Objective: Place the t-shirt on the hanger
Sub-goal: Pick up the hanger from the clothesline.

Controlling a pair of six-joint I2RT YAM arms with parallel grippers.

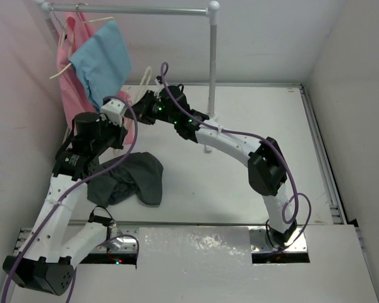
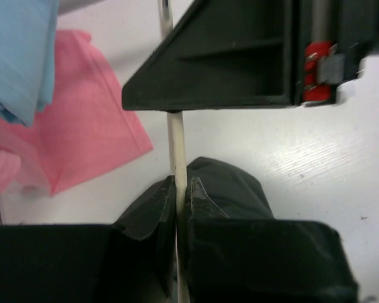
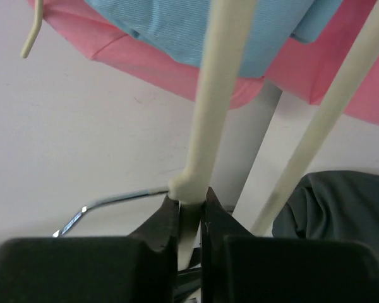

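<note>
Left jaws: closed tight on a thin pale bar of the hanger [image 2: 177, 148]. The bar runs upright between the two black tips, and no gap shows on either side of it.
Right jaws: pinched shut on the same hanger, at the knob where its beige frame meets the slim metal hook [image 3: 107, 202]. In the right wrist view the hook curves away to the left of the tips.
Hanger: held up off the bench [image 1: 259, 107] by both pairs of jaws, toward the far left and just in front of the hanging clothes. Two beige bars rise away from the right jaws, one nearly straight up and the other slanting right.
T-shirt [image 1: 142, 180]: lies in a crumpled dark heap on the bench, nearer than the hanger and between the two arms. It is not on the hanger, and neither pair of jaws has hold of it. It shows behind the tips in the left wrist view and at the lower right corner of the right wrist view.
Left arm [image 1: 63, 189]: rises from the near left corner and bends over the left side of the heap, with its wrist turned toward the hanger.
Right arm [image 1: 240, 145]: reaches from its base at the near edge across the bench to the far left, with a purple cable [image 1: 290, 183] looping along it.
Pipe rail [image 1: 132, 9]: a grey bar across the far side, with an upright post standing on the bench.
Pink garment [image 1: 69, 82]: hangs from the rail at the far left.
Light blue garment [image 1: 104, 60]: hangs in front of the pink one, just beyond the jaws.
</note>
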